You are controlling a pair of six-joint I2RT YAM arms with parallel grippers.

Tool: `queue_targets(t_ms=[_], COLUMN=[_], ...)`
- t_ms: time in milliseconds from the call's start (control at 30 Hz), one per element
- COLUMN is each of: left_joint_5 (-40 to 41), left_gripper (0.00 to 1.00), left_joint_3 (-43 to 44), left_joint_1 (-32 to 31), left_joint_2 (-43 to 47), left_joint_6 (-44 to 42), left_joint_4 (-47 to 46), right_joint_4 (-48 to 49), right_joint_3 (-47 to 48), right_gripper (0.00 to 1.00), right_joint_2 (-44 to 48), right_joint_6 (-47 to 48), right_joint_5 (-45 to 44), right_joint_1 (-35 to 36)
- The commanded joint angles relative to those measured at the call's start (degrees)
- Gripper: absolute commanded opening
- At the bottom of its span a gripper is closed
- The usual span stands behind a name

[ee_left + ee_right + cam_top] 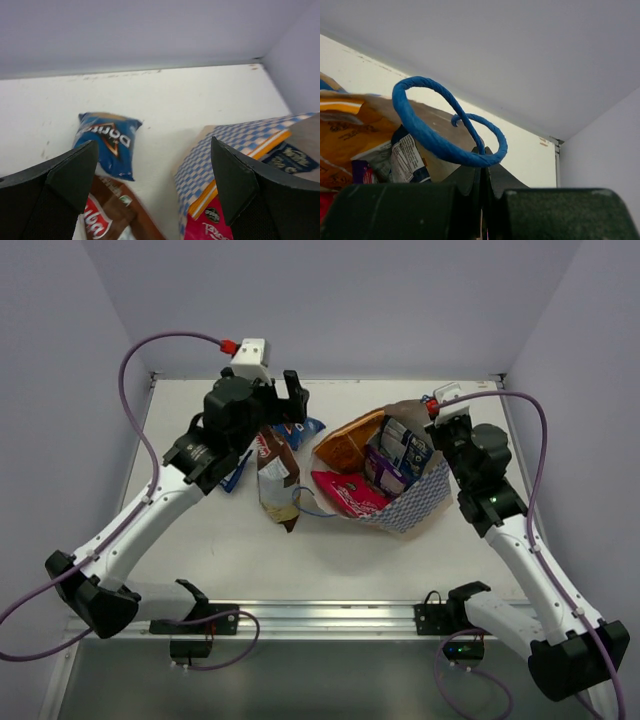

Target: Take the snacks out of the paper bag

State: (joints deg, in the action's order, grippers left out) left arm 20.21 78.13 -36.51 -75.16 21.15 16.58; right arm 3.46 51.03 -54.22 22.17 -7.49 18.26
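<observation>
The checkered paper bag [418,502] lies on its side, mouth facing left. Inside it show an orange packet [345,445], a pink-red one [345,492], a purple one [383,472] and a dark blue-white one [405,445]. Out on the table lie a red-brown chips bag [277,475] and a blue packet [302,427]. My left gripper [283,408] hangs open above these two with nothing between its fingers [65,175]. My right gripper [440,425] is shut on the bag's blue cord handle [445,145], at the bag's far right edge.
Another blue packet [237,472] lies partly under the left arm. A thin blue cord [312,508] loops on the table by the bag's mouth. White walls close the back and sides; a metal rail [330,618] runs along the near edge.
</observation>
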Motion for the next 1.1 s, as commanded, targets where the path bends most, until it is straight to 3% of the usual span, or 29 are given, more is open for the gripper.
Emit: queue_targets(t_ms=[0, 33, 133, 300, 433, 600, 1067], left_joint_5=[-14.11, -20.41, -27.4, -26.71, -28.9, -29.26, -34.45], left_gripper=[1.0, 1.0, 1.0, 0.99, 0.96, 0.94, 0.98], left_joint_3=[5.19, 5.54, 5.02, 2.38, -1.3, -3.33, -3.16], left_joint_1=[-0.14, -0.49, -3.37, -11.46, -14.9, -17.19, -18.24], left_joint_2=[2.91, 2.91, 2.21, -0.43, -2.27, -5.17, -19.41], left_joint_6=[-5.58, -6.81, -14.78, -18.16, -17.01, -21.49, -50.31], left_joint_4=[2.05, 1.97, 1.97, 1.71, -3.55, -6.03, -18.95], right_joint_4=[5.32, 5.41, 5.85, 6.73, 6.73, 5.42, 1.28], right_joint_3=[5.66, 6.01, 7.24, 8.74, 8.66, 7.42, 5.84], right_gripper=[0.0, 0.0, 0.0, 0.0, 0.0, 0.0, 0.0], right_joint_2=[-0.19, -0.36, -1.15, -2.38, -2.56, -1.69, 0.43], right_joint_6=[2.52, 2.87, 4.19, 6.74, 7.53, 6.83, 4.9], right_joint_5=[2.38, 3.08, 5.11, 5.21, 5.02, 6.34, 9.5], right_joint_1=[-0.24, -0.16, -0.24, -0.24, -0.24, -0.24, -0.24])
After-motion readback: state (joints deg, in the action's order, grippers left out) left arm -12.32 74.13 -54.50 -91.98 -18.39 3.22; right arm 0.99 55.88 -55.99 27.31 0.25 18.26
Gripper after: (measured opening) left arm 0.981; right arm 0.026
